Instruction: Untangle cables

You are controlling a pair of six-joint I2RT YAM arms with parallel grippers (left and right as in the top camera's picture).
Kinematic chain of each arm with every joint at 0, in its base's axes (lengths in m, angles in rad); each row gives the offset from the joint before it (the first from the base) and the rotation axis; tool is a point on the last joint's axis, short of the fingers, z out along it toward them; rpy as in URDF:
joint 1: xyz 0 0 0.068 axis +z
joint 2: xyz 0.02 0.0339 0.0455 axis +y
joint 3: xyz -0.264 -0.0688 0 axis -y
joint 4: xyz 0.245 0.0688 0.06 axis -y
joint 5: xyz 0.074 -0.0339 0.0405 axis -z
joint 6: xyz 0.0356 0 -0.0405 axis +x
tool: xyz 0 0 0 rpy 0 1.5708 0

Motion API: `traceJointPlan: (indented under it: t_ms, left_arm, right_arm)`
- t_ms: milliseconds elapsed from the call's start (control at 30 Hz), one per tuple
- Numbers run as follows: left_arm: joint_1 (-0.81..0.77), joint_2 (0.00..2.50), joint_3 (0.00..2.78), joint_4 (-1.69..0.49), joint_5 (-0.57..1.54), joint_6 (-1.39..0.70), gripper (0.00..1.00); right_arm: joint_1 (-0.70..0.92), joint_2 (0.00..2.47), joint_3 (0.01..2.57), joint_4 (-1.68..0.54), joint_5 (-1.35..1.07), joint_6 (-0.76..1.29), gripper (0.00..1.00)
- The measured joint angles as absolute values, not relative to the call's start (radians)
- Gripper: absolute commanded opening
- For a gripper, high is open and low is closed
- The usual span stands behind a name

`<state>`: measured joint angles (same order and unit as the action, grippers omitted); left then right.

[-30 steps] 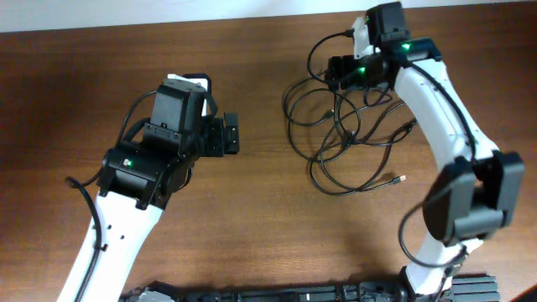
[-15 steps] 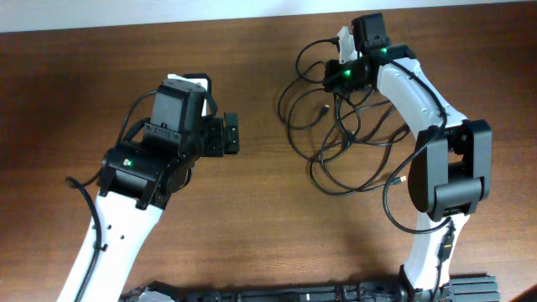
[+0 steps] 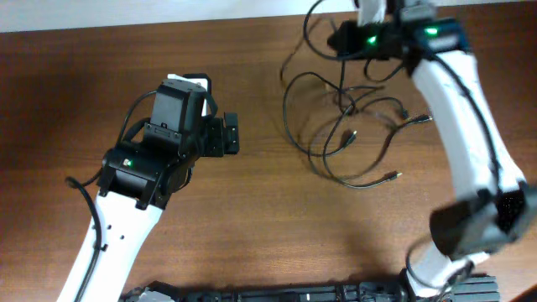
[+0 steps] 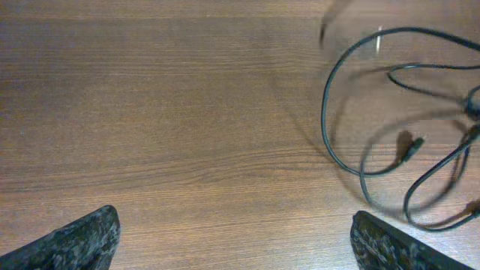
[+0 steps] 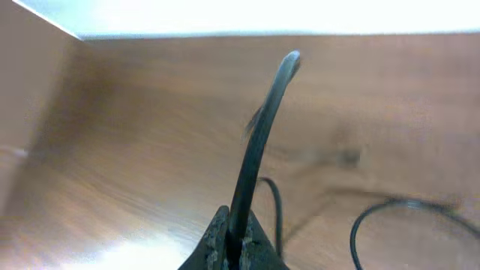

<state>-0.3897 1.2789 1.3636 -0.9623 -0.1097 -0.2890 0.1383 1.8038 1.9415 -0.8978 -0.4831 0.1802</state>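
The cables (image 3: 346, 134) lie as thin black loops with small plug ends on the wooden table, right of centre, and are drawn up toward the far edge. My right gripper (image 3: 344, 39) is over the far edge, shut on one strand. The right wrist view shows that cable strand (image 5: 259, 142) pinched between the closed fingers of the right gripper (image 5: 240, 236) and rising stiffly away. My left gripper (image 3: 231, 134) stands open to the left of the bundle, apart from it. In the left wrist view the left gripper (image 4: 236, 229) holds nothing, and cable loops (image 4: 325, 120) lie ahead at the right.
The table's far edge (image 3: 168, 23) meets a pale surface just behind the right gripper. A black rail (image 3: 277, 294) runs along the near edge. Bare wood (image 3: 252, 218) spreads between the arms.
The right gripper has shut on a cable strand and moved up toward the far edge, dragging the bundle with it and stretching its loops. The left arm has not moved.
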Motion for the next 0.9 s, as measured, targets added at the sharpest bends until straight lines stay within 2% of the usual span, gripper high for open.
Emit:
traceJointPlan:
  t_ms: [200, 500, 900]
  left_arm:
    - [-0.39, 1.279, 1.364, -0.962, -0.11, -0.289, 0.99]
    - [-0.39, 1.279, 1.364, -0.962, -0.11, -0.289, 0.99]
    - [-0.39, 1.279, 1.364, -0.962, -0.11, -0.289, 0.99]
  right_arm:
    - [0.138, 1.644, 2.027, -0.905, -0.562, 0.217, 0.04]
    - [0.138, 1.542, 2.056, -0.863, -0.578, 0.274, 0.04]
    - [0.139, 1.494, 2.067, -0.562, -0.657, 0.292, 0.04]
